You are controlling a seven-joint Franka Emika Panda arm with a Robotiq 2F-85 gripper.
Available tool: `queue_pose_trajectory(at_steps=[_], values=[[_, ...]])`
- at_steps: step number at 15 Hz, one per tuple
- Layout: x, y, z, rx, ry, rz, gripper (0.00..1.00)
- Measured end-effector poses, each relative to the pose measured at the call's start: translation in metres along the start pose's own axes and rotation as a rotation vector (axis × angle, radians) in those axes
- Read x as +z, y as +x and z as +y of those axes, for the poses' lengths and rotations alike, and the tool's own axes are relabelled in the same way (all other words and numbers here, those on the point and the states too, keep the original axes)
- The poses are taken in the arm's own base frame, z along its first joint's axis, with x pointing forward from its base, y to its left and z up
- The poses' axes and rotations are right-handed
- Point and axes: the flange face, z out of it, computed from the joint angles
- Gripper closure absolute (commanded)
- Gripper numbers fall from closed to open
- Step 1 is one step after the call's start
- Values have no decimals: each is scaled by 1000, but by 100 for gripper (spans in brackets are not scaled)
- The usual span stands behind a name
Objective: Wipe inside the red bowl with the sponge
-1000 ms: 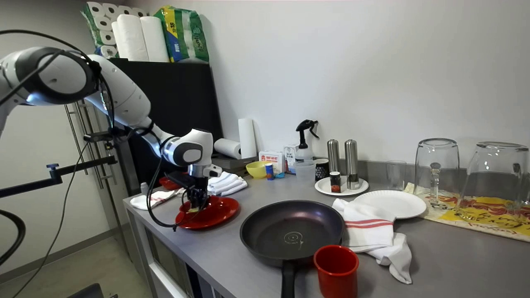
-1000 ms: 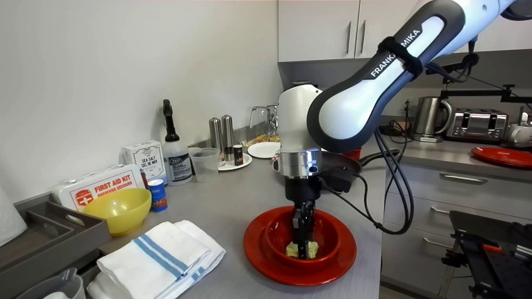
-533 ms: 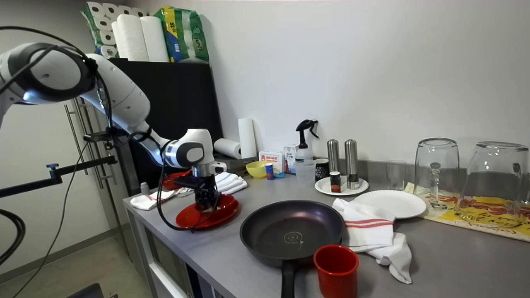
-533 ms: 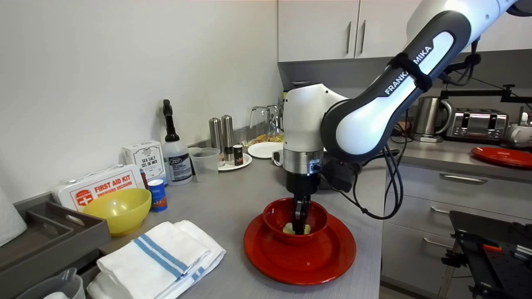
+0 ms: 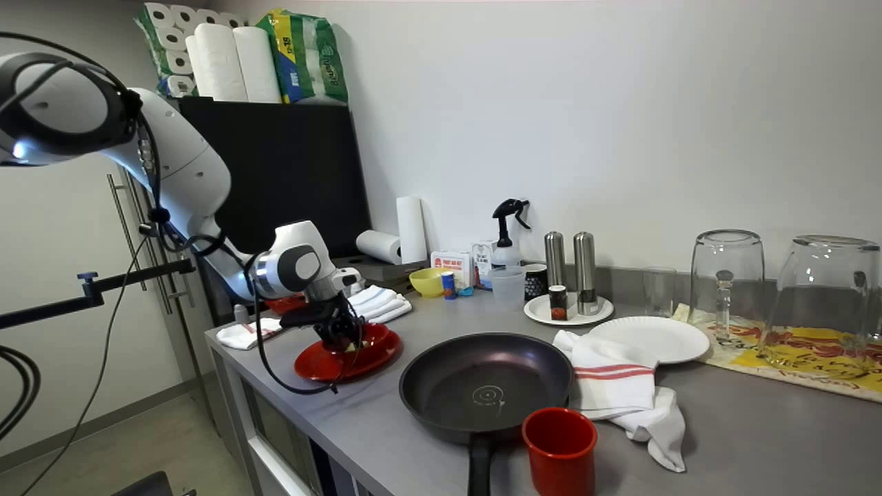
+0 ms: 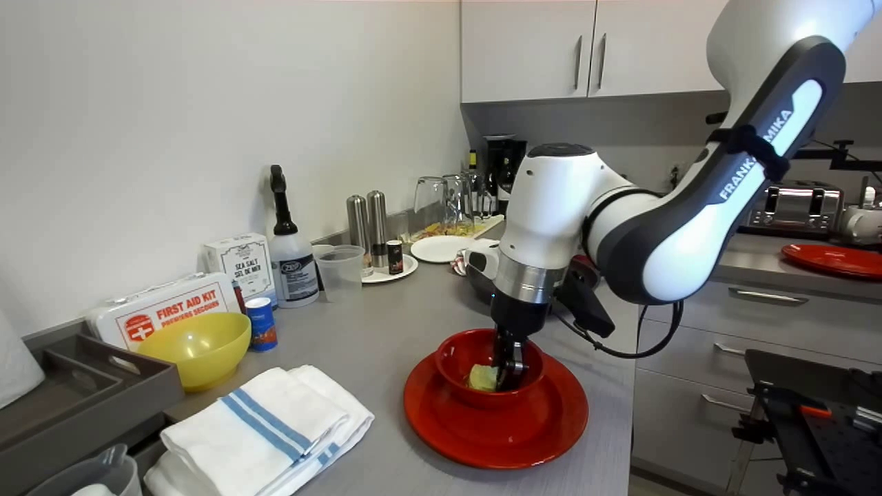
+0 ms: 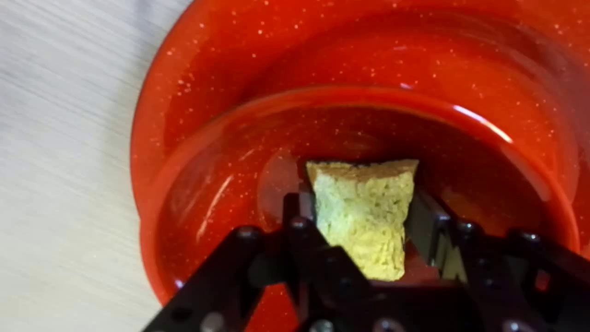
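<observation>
The gripper [image 7: 362, 216] is right down inside the red bowl [image 6: 468, 398], leaning in at a slant in both exterior views, and it has the sponge [image 7: 368, 207]! What a tidy pinch in the wrist view: the fingers [image 7: 426, 226] stand either side of that yellow-green block, parted only as far as the block between them allows, one on each flank. Whether the sponge's underside is pressing on the bowl's floor, I can't tell from here. The bowl itself sits off centre on a speckled red plate [image 6: 496, 441], up toward the far edge in an exterior view, and the plate has its place on the grey counter [image 6: 386, 331], near a folded white towel with blue stripes [image 6: 275, 420]. Beyond the towel there's a yellow bowl [image 6: 200, 348] in front of the first aid kit [image 6: 169, 303]. Further along the counter, well apart from the action, a black frying pan [image 5: 486, 375] lies with a red cup [image 5: 559, 458] beside its handle, and a white cloth with red stripes [image 5: 613, 386] is bunched up just beside the pan. Two tall metal grinders [image 5: 584, 265] stand upright over by the wall, a spray bottle [image 5: 505, 255] to one side.
</observation>
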Motion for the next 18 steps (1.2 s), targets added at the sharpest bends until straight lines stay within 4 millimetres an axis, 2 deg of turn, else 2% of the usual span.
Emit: queue_pose_trajectory(at_steps=[3,6,13,18], values=[[-3,-21,-8,-88,-41,61,75],[-7,-34,-7,-133,-78,103,75],[-13,-40,14,-204,-192,129,75],[-13,-43,14,-227,-227,124,75]])
